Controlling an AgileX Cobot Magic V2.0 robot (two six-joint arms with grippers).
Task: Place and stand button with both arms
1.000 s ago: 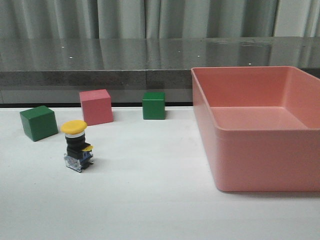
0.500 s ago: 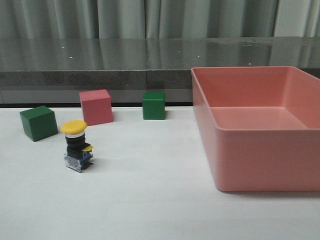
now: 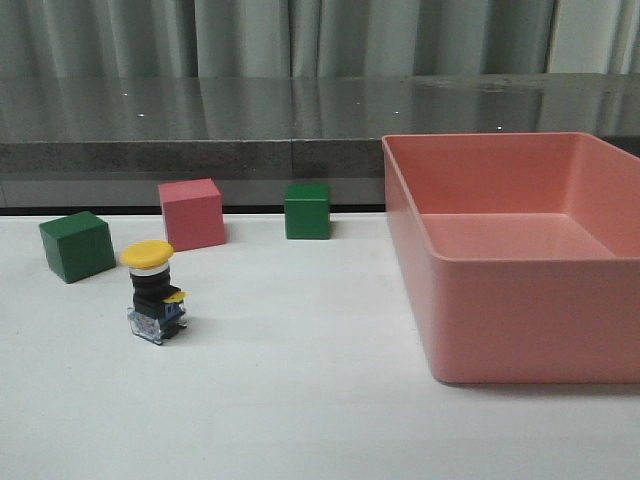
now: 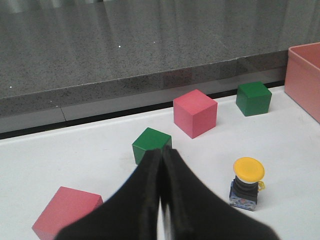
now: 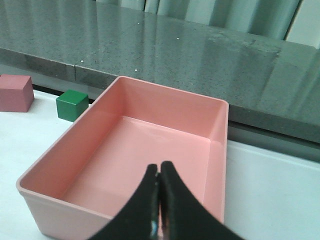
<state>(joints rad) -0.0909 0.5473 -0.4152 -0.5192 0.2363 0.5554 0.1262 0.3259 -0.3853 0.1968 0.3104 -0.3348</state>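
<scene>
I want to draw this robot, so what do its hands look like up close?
Only the tips show, in the wrist cameras. The left pincer is two plain black, smooth-looking fingers, wide near the camera and narrowing to a point like a bird's beak. The right pincer looks just the same: black, tapered, matte. No cables, stickers or markings are visible on them. The arms behind them cannot be seen in these pictures.

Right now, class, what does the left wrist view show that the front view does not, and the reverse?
Only the left wrist view shows the shut left gripper and a second pink cube. Only the front view shows most of the pink plastic bin. Both show the upright yellow-capped push-button, two green cubes and one pink cube.
</scene>
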